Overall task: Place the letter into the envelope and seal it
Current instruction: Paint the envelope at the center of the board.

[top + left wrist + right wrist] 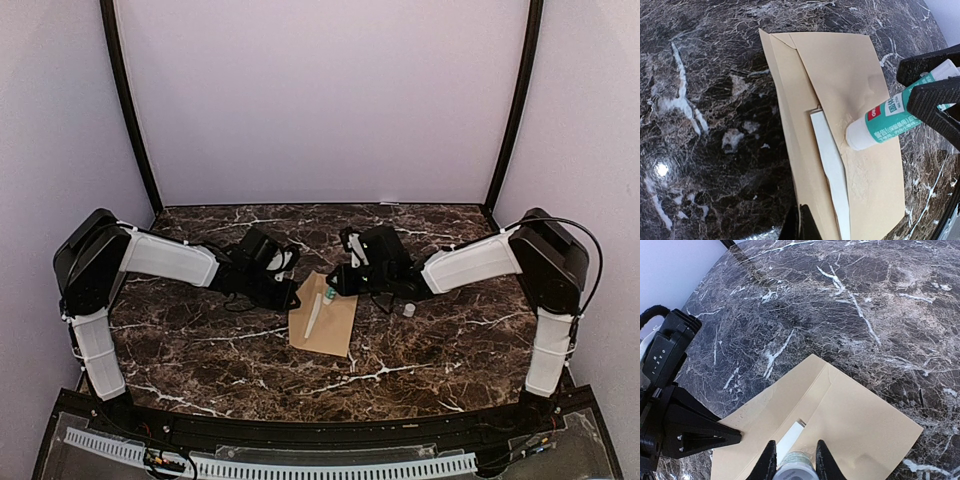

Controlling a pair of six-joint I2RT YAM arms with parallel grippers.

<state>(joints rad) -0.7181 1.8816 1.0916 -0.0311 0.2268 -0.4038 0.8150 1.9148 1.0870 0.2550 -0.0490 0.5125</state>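
Right fingers grip the glue stick, its tip on the envelope at table centre, long axis roughly twelve-to-six; left fingers are closed on its nine-o'clock edge.

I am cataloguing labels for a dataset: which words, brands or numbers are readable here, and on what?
"固": white, on the green glue stick; the following characters are partly hidden.
Red logo and small print on it: too blurred.
White marks on the left arm's black housing: too small.
Envelope: no text.
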